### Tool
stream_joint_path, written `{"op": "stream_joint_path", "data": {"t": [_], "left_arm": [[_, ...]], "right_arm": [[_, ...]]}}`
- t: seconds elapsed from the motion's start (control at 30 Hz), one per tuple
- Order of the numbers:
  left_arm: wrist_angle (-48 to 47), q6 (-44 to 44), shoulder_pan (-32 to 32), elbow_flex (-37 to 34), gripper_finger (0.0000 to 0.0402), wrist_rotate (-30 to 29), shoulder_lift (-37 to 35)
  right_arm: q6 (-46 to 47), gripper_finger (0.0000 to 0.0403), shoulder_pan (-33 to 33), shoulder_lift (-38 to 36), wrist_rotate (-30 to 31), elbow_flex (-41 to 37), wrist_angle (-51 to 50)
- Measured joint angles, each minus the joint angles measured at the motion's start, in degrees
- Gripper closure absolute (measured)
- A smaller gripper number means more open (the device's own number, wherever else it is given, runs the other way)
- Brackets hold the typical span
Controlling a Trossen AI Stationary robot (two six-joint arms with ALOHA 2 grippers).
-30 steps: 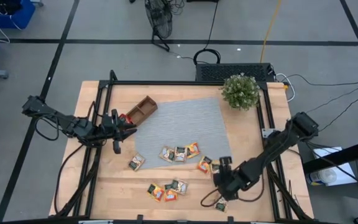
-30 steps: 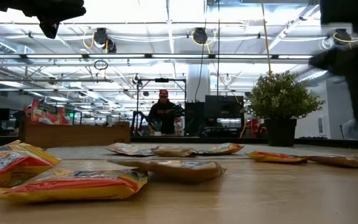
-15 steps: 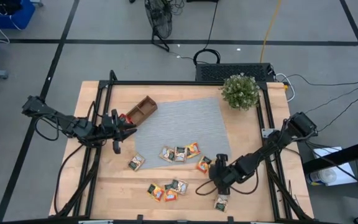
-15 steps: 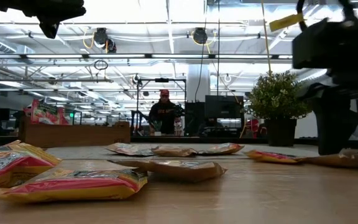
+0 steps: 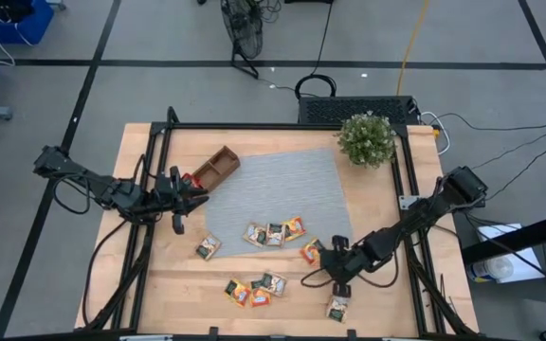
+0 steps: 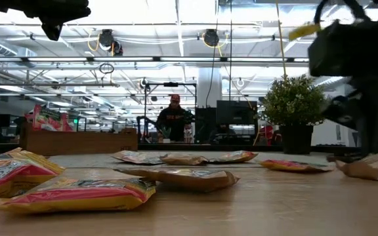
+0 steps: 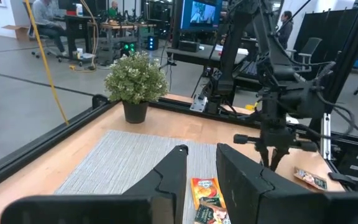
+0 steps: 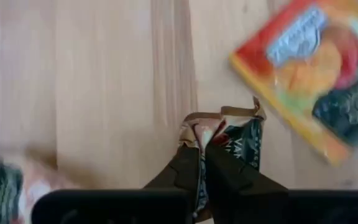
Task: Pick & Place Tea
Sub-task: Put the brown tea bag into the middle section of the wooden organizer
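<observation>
Down on the counter (image 5: 377, 294), I see my right claw (image 8: 202, 163) pinched shut on a crumpled tea sachet (image 8: 229, 134); left claw (image 5: 200, 197) hovers part-open, empty, beside the tray (image 5: 218, 164).

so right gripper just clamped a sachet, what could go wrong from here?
1. The right gripper pinches only the crumpled edge of its sachet; that thin grip may slip on lifting.
2. An orange sachet lies close beside it and could get dragged or nudged.
3. The tray sits across the mat, near the left gripper, so a long carry could drop it.
</observation>
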Motion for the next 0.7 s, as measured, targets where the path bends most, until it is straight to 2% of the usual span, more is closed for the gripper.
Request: {"op": "stream_joint_path", "data": {"t": [0.1, 0.17, 0.27, 0.37, 0.43, 0.57, 0.7], "left_arm": [[0.03, 0.00, 0.02, 0.00, 0.0309, -0.01, 0.00], [-0.07, 0.00, 0.00, 0.00, 0.0309, 0.01, 0.00], [-0.07, 0.00, 0.01, 0.00, 0.0309, 0.01, 0.01], [-0.07, 0.00, 0.01, 0.00, 0.0309, 0.01, 0.02], [-0.09, 0.00, 0.00, 0.00, 0.0309, 0.01, 0.00], [-0.13, -0.01, 0.02, 0.00, 0.0309, -0.01, 0.00], [-0.17, 0.00, 0.00, 0.00, 0.0309, 0.00, 0.01]], "right_arm": [[-2.53, 0.0398, 1.17, -1.50, 2.10, 3.62, -1.31], [-7.88, 0.0400, 2.09, -2.99, 6.21, 6.84, -0.23], [-19.27, 0.0401, 2.29, -3.44, 13.27, 9.77, 1.73], [-34.96, 0.0402, 0.65, -3.19, 18.55, 9.95, 5.29], [-46.96, 0.0402, -1.49, -3.17, 21.16, 9.73, 10.84], [-69.49, 0.0402, -7.54, -1.58, 20.57, 6.22, 25.60], [-87.42, 0.0402, -15.38, 0.90, 19.92, 3.48, 43.18]]}}
